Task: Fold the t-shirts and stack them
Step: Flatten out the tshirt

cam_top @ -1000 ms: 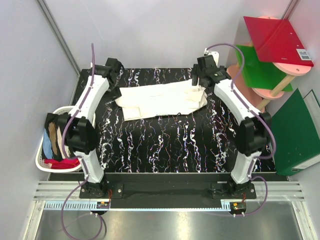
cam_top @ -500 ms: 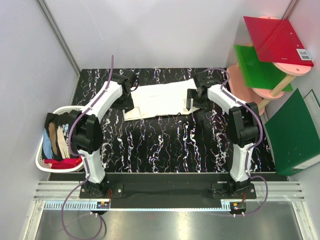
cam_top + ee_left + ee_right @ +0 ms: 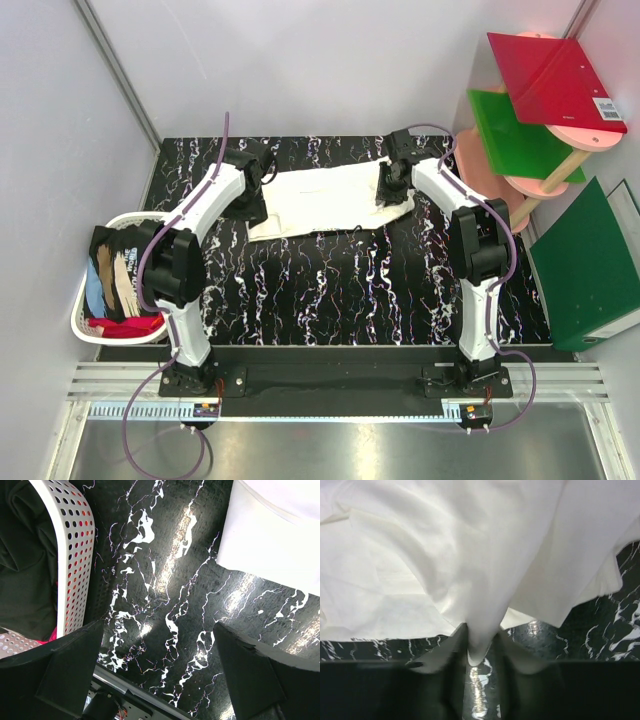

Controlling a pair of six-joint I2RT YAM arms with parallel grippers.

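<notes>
A cream-white t-shirt (image 3: 330,198) lies partly folded across the far half of the black marbled table (image 3: 330,290). My right gripper (image 3: 388,190) is at its right end. In the right wrist view a bunched fold of the t-shirt (image 3: 445,555) runs down between the fingers of that gripper (image 3: 480,645), which press it from both sides. My left gripper (image 3: 252,200) hovers at the shirt's left edge, open. In the left wrist view this gripper (image 3: 160,665) has only bare table between its fingers, and the t-shirt (image 3: 280,535) lies at the upper right.
A white perforated basket (image 3: 85,300) at the left table edge holds more t-shirts (image 3: 120,280), black, blue and red; its wall (image 3: 75,555) shows in the left wrist view. Right of the table stand a red board (image 3: 555,75), a green board (image 3: 520,135) and a green folder (image 3: 590,270).
My right gripper swung in, then moved onto the shirt's right end and closed on a fold. My left arm moved from the far corner to the shirt's left edge and now holds still.
</notes>
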